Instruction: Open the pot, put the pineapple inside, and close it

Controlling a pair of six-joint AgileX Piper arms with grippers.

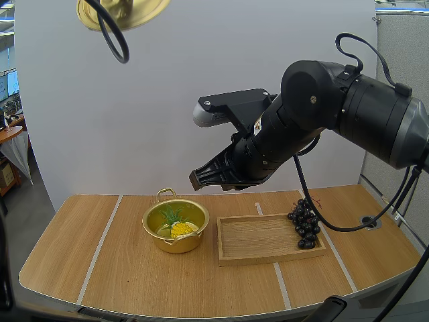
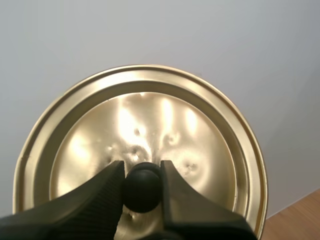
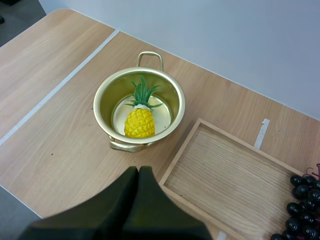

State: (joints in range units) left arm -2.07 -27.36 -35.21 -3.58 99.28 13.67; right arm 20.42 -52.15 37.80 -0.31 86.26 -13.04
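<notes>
lid aloft, pineapple already in the pot – closing is what's left

nearest first: the left gripper [image 2: 142, 172] is clenched on the black knob [image 2: 142, 194] of the gold lid [image 2: 150, 120], one ribbed finger on each side of it. the lid's dimpled top faces back along the fingers, with pale wall behind it and a sliver of table wood past its edge. from that i judge the lid is tilted rather than level.

the right gripper [image 3: 138, 172] is closed on nothing, its fingers lying together as one dark wedge. it hangs over bare table [image 3: 60, 150] just short of the near corner of the wooden tray [image 3: 235, 175].

beyond that wedge stands the pot [image 3: 180, 107], open and upright, one handle towards the gripper and one away. the pineapple [image 3: 139, 122] lies inside on the pot's floor, its leaves pointing to the far handle, so its long axis runs near to far. the tray sits just beside the pot, apart from it, and a bunch of grapes [image 3: 300, 187] rests on the tray's far end.

the relation that counts shows from above – the lid [image 1: 124, 13] is held high and off to the left of the pot [image 1: 175, 243], well apart from it. the pot therefore lies below and to the right of the left gripper. the right gripper [image 1: 200, 178] hovers above the pot's right side and looks nearer to it, but the left arm has the lid. lowering it probably means levelling it first, and passing clear of the right arm.
</notes>
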